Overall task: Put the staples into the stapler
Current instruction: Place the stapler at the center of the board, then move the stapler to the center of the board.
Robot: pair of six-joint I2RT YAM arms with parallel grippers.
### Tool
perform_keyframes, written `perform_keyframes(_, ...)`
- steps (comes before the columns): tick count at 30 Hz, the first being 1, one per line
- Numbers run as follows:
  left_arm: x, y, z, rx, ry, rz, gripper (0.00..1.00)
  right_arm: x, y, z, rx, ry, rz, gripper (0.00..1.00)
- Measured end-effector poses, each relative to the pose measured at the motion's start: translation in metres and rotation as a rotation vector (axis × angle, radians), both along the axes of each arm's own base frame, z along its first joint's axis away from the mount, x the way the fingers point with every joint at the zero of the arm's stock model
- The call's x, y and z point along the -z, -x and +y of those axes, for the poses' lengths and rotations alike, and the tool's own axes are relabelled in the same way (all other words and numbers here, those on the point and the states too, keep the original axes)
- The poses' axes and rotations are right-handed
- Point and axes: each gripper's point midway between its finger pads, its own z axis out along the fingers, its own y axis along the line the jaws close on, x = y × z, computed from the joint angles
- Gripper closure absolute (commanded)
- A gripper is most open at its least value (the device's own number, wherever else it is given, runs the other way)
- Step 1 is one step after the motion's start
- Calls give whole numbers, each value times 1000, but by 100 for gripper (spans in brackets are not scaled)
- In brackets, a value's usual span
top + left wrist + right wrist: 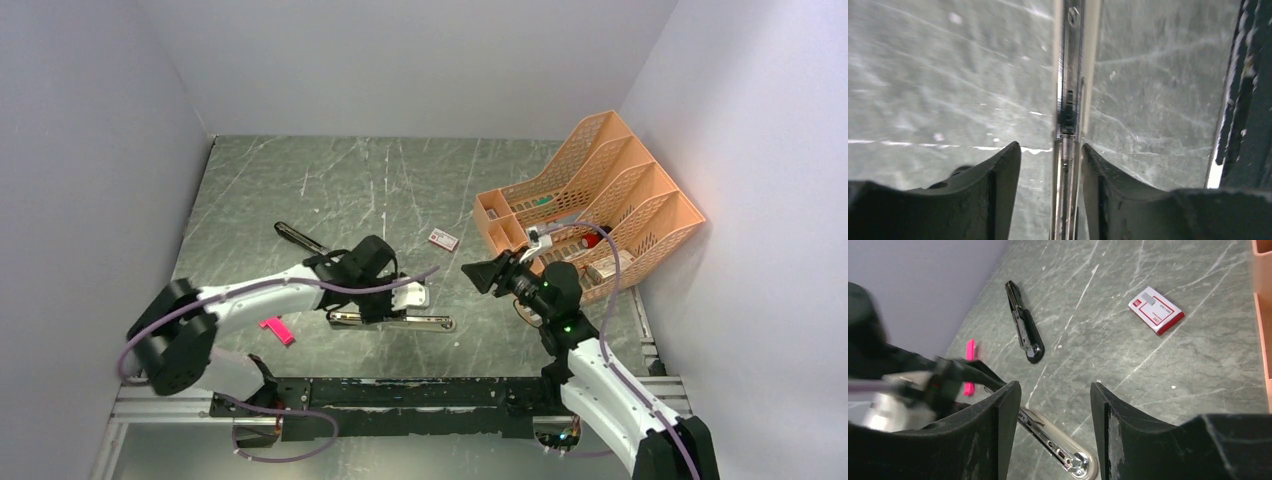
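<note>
Left claw [1050, 146] apart astride the stapler [1070, 75] rail; right claw [1055, 385] apart, empty, near its end

Dark grey-green marbled bench [350, 180], crossed all over by pale scratches. Carries a small flat staple box [443, 239] with a red-and-white label near the middle, just left of an orange file rack [640, 215]. Bears that rack in the far right corner by the wall, lying with its compartments open upward. Holds the stapler [425, 322] toward the near edge, its chrome rail flat and running left to right. Shows a long glossy black arm [298, 238] lying flat farther back on the left; not joined to the chrome part. Has a small pink plastic piece [277, 330] near the front left, apart from the rest.
</note>
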Motion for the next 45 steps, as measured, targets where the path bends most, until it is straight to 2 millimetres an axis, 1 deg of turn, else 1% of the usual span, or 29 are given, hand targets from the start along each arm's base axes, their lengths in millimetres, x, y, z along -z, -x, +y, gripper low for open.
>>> perform_keyframes(2,-25,-4,-6,-27,81,-48,37,5,1,2,-22,21,6,35)
perform_keyframes(4,-61,-9,-13,-64,199,-117,33,11,1,5,-48,42,18,32)
perform_keyframes(6,-99,-15,-16,-112,322,-191,30,17,2,10,-87,67,29,31)
perform_keyframes(7,-119,-18,-16,-150,389,-235,28,18,3,13,-106,79,27,31)
perform_keyframes(8,-136,-20,-13,-187,444,-268,26,20,5,18,-133,96,19,31)
perform_keyframes(9,-155,-24,-9,-241,509,-308,22,21,8,24,-163,108,12,30)
perform_keyframes(11,-183,-30,0,-345,617,-362,19,21,18,43,-256,155,-26,28)
perform_keyframes(13,-203,-35,10,-440,696,-389,18,17,30,65,-365,207,-79,28)
perform_keyframes(15,-218,-41,21,-541,758,-404,17,12,38,84,-462,254,-128,28)
perform_keyframes(18,-232,-49,37,-678,818,-418,17,9,44,108,-582,331,-189,29)
perform_keyframes(21,-239,-57,57,-818,839,-432,17,20,43,119,-652,422,-202,31)
perform_keyframes(25,-254,-60,83,-952,887,-472,20,51,44,122,-728,559,-165,33)
perform_keyframes(29,-279,-53,111,-1038,989,-519,21,82,54,118,-797,680,-118,33)
perform_keyframes(32,-293,-48,128,-1084,1057,-541,21,96,61,115,-834,750,-98,34)
perform_keyframes(35,-292,-49,130,-1108,1054,-545,22,103,62,116,-856,811,-95,39)
perform_keyframes(40,-276,-57,123,-1113,984,-535,22,113,61,114,-868,896,-84,48)
perform_keyframes(45,-270,-59,120,-1113,954,-531,22,128,63,107,-881,959,-51,62)
